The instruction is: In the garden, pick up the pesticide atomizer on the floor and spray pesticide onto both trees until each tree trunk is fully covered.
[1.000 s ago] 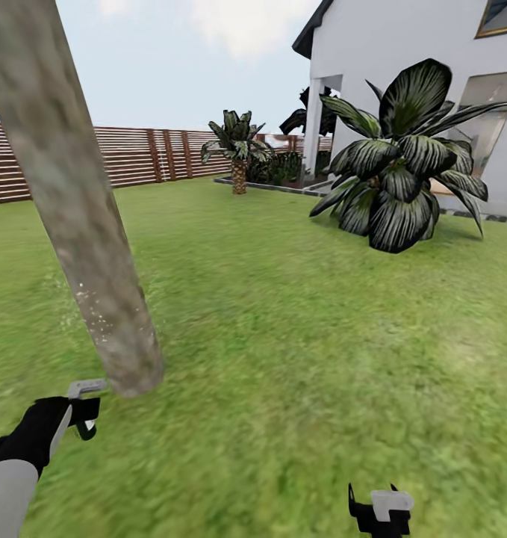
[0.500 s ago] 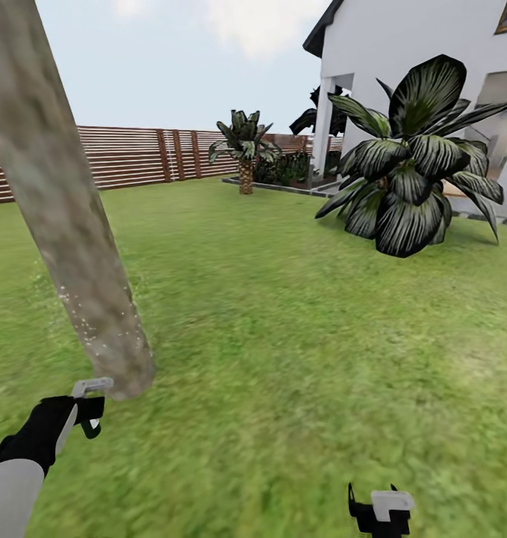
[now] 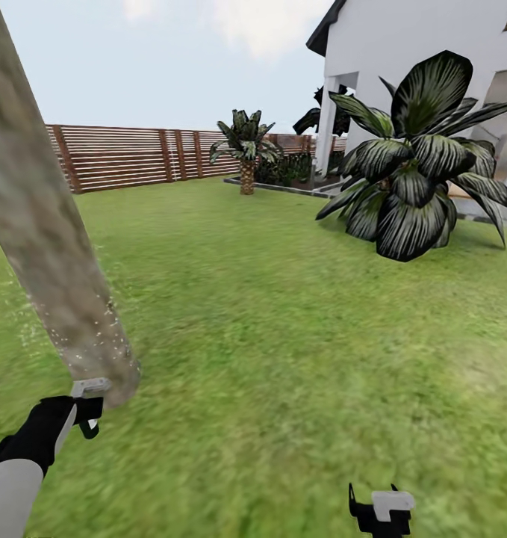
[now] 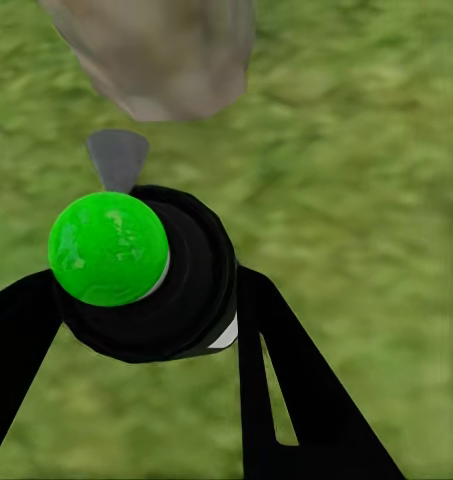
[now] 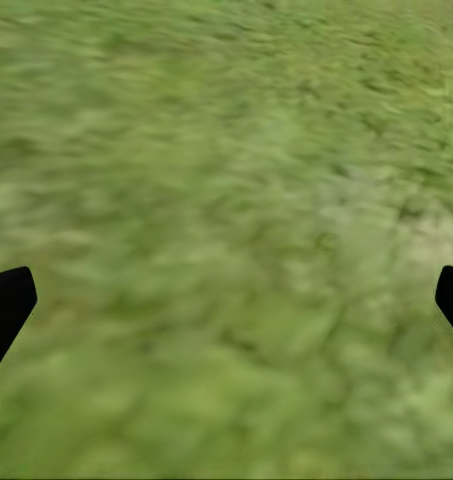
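One tree trunk [image 3: 40, 217], thick and mottled grey-brown, leans across the left of the head view, with its base on the grass [image 3: 283, 336]. White pesticide specks [image 3: 96, 340] dot its lower part and the grass beside it. My left gripper [image 3: 89, 409] sits right at the trunk's base, shut on the pesticide atomizer [image 3: 93, 411]. In the left wrist view the atomizer [image 4: 181, 290] is a black bottle with a bright green top, its grey nozzle facing the trunk [image 4: 156, 50]. My right gripper [image 3: 380, 508] hangs open over bare grass [image 5: 226, 240]. The second tree is out of view.
A big dark-leaved plant [image 3: 414, 172] stands at the right before the white house [image 3: 417, 45]. A small palm [image 3: 246, 149] and the brown slat fence [image 3: 134, 157] line the back. Open lawn spreads through the middle and right.
The whole view has shifted, so the trunk now sits further left in the picture. More white specks cover the trunk's base. Both grippers hold their places in the view.
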`<state>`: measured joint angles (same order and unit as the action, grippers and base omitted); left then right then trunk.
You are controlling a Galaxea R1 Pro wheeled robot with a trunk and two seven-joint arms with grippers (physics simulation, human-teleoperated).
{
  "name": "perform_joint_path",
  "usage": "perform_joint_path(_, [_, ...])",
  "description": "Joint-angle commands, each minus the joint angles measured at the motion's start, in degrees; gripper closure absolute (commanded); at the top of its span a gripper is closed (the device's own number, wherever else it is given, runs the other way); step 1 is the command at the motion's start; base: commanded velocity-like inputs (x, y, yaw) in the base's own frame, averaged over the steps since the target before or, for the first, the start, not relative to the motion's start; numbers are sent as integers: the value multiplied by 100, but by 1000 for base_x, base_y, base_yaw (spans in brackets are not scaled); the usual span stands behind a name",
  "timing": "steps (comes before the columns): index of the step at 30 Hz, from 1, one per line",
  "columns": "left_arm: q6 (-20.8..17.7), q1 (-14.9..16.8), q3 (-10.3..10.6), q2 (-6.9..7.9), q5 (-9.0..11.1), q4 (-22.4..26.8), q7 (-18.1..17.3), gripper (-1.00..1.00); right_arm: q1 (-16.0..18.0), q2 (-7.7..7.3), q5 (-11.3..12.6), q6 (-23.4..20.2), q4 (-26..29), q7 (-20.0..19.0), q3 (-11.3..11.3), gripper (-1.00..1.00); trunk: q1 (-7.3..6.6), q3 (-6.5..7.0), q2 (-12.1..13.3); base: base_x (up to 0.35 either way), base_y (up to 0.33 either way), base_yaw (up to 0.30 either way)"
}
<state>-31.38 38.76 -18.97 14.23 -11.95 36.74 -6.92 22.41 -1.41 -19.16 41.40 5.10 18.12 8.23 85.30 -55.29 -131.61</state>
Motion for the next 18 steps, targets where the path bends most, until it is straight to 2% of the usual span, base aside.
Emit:
perform_joint_path(1, [0, 0, -16, 18, -4, 0, 4, 100, 0, 2, 0, 0, 0, -1, -3, -100, 0, 0, 0, 193, -229, 248])
perform_joint_path(13, [-3, -2, -45, 63, -9, 16, 32, 100, 0, 5, 0, 0, 0, -2, -2, -100, 0, 0, 0, 181, -229, 276])
perform_joint_path(18, [-1, -2, -44, 45, -1, 23, 32, 100, 0, 4, -1, -1, 0, -2, -1, -100, 0, 0, 0, 182, -227, 69])
